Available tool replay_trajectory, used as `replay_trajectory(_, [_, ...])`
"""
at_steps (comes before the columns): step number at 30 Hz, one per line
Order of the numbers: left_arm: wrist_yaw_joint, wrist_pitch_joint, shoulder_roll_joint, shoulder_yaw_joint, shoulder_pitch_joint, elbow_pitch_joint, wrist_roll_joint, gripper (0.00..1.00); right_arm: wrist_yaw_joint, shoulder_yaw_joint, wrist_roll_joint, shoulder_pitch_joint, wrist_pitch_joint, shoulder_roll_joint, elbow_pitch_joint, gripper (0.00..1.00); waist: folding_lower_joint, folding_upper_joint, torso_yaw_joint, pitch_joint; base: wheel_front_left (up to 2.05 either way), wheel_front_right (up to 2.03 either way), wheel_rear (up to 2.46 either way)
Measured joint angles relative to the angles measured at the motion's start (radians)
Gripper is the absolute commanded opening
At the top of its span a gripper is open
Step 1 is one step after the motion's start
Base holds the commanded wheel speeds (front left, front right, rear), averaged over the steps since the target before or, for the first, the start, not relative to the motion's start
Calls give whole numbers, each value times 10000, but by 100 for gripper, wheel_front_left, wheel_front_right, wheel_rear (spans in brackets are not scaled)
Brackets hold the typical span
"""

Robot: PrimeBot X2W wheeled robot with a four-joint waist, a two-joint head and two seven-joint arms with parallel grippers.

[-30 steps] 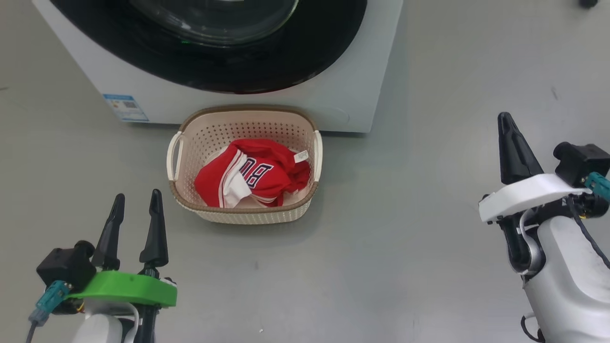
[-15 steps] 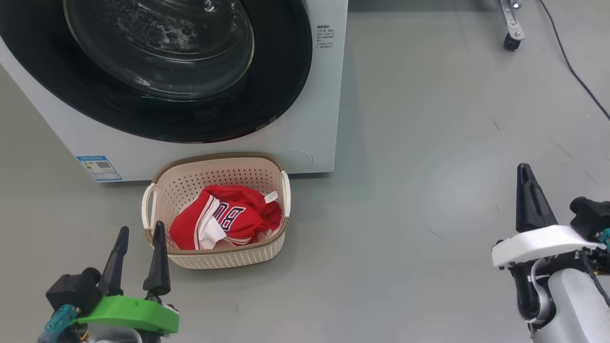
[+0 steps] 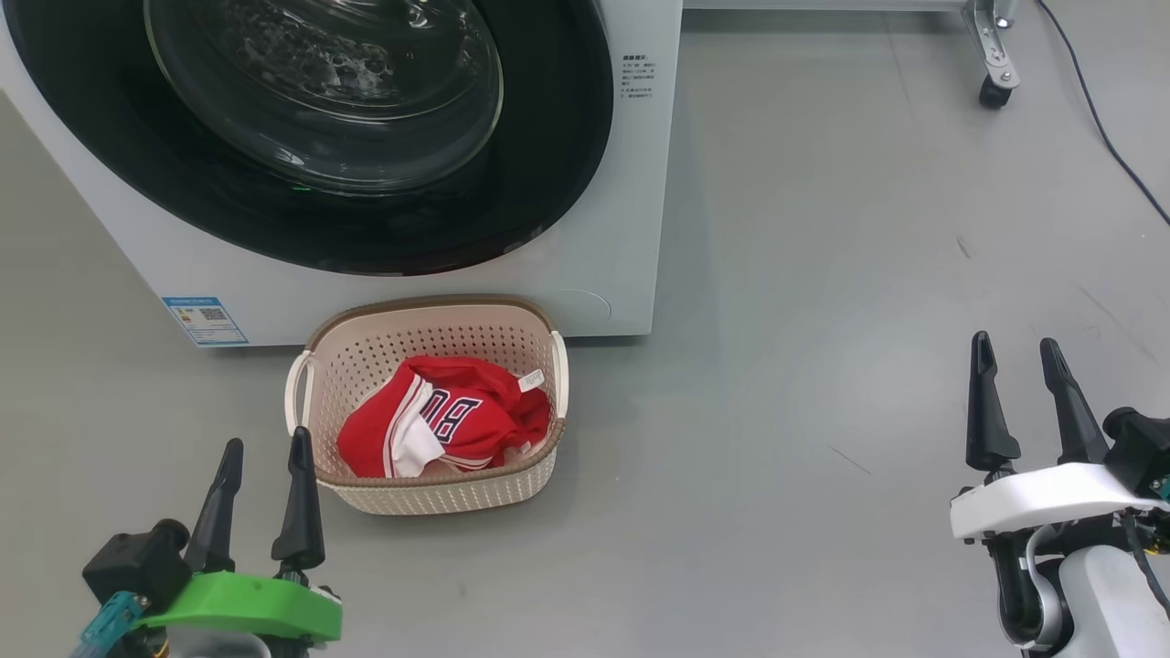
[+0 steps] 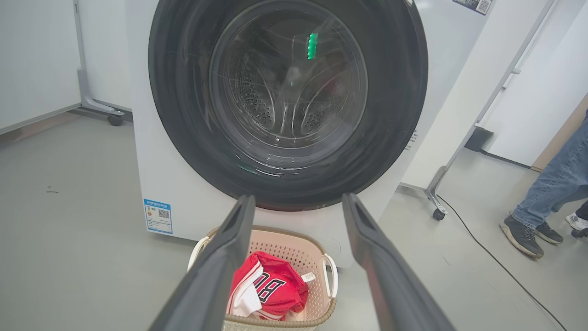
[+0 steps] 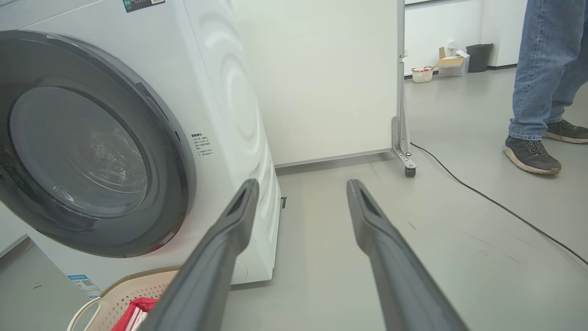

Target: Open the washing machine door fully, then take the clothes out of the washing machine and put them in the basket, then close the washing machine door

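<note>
Grey floor (image 3: 777, 411), open on the right out to a cable (image 3: 1111, 137) and a caster frame (image 3: 996, 55). Left fingers (image 3: 297, 512) low at near left, spread apart, nothing between them. In the left wrist view the basket (image 4: 327, 276) lies just ahead, framed between them, no contact. Right fingers (image 3: 987, 420) at near right, also apart and empty, well apart from the basket, aimed over bare floor right of the washing machine (image 3: 631, 228). Both forearms low, fingers pointing forward.

Clothes (image 3: 448, 420) bunched inside the basket: red, white trim, lettering up, white tag near the far-right rim. Basket stands on the floor close against the machine front, under the washing machine door (image 3: 548, 183). Door sits flush on the front, with the drum visible through the glass. Far right, right wrist view: a person's legs (image 5: 537, 69) in jeans, standing beside the cable.
</note>
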Motion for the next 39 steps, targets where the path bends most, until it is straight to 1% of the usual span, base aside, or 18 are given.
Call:
replay_trajectory(5, [0,0,-19,-10,12,-36,21,100,8,-58,-121,128,0,86,-194,100,0,0,86,-13,0,0,0])
replay_trajectory(10, [0,0,-31,69,12,-236,234,100,90,-109,-217,351,0,169,-299,100,0,0,144,-46,0,0,0])
replay_trajectory(14, [0,-2,-61,31,19,-240,46,100,107,-140,-297,422,0,228,-368,100,0,0,180,-66,0,0,0])
replay_trajectory(19, [0,0,-59,44,28,-171,104,100,173,-157,-382,572,0,303,-412,100,0,0,201,-79,0,0,0])
replay_trajectory(26, [0,0,-29,-77,37,-186,441,100,205,-198,-479,599,0,391,-470,100,0,0,219,-77,0,0,0])
replay_trajectory(39, [0,0,-33,-355,176,-211,328,100,270,-288,-571,752,0,499,-568,100,0,0,225,-25,0,0,0])
